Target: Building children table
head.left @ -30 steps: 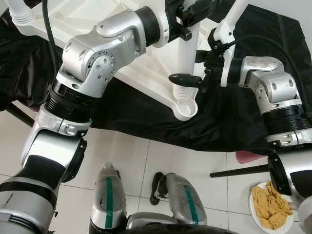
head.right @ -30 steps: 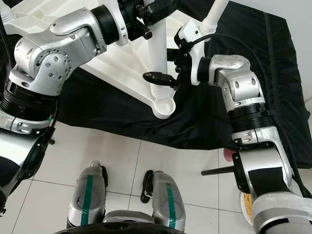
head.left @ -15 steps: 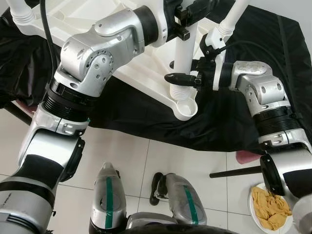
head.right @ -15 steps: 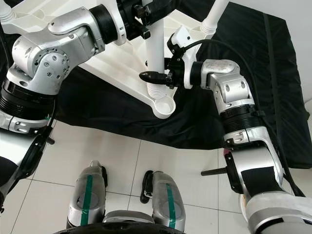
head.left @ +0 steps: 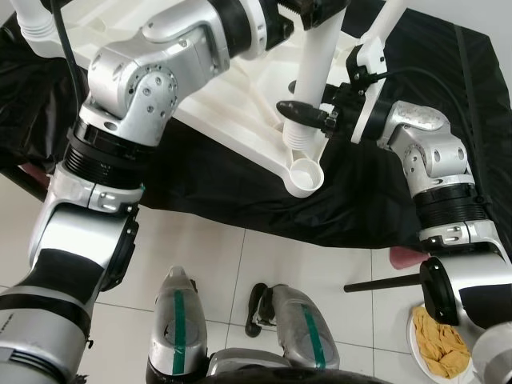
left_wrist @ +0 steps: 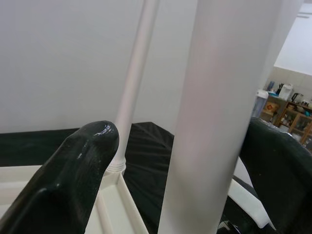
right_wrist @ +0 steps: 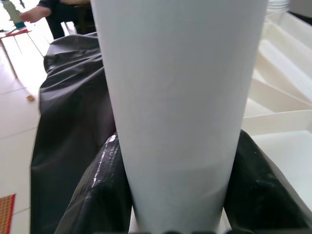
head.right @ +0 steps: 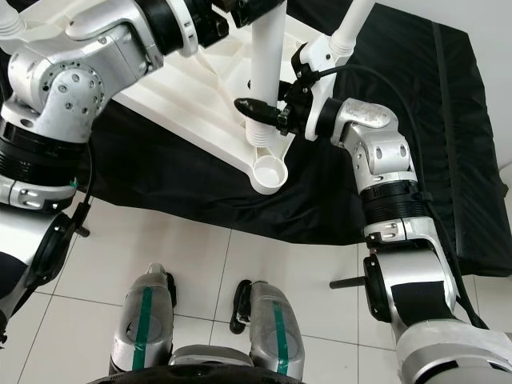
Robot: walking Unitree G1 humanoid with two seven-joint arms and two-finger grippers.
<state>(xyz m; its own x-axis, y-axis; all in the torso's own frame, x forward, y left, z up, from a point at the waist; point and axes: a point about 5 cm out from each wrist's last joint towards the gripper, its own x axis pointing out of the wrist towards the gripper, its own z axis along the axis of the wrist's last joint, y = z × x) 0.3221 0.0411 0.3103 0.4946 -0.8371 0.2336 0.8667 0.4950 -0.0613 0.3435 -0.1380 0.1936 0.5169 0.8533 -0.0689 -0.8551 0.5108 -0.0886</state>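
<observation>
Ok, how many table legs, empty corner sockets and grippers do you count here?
Table legs: 3 (held leg, far-left leg, far-right leg)
Empty socket: 1
Grippers: 2 (left gripper, right gripper, only the right one clamped on the held leg)
Total: 6

L claw (left_wrist: 161, 161) open, R claw (right_wrist: 178, 190) clamped, arms raised fwd.

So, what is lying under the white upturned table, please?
A black cloth is spread under the white table, over the tiled floor. What the cloth lies on further in is covered, so I cannot tell.
</observation>
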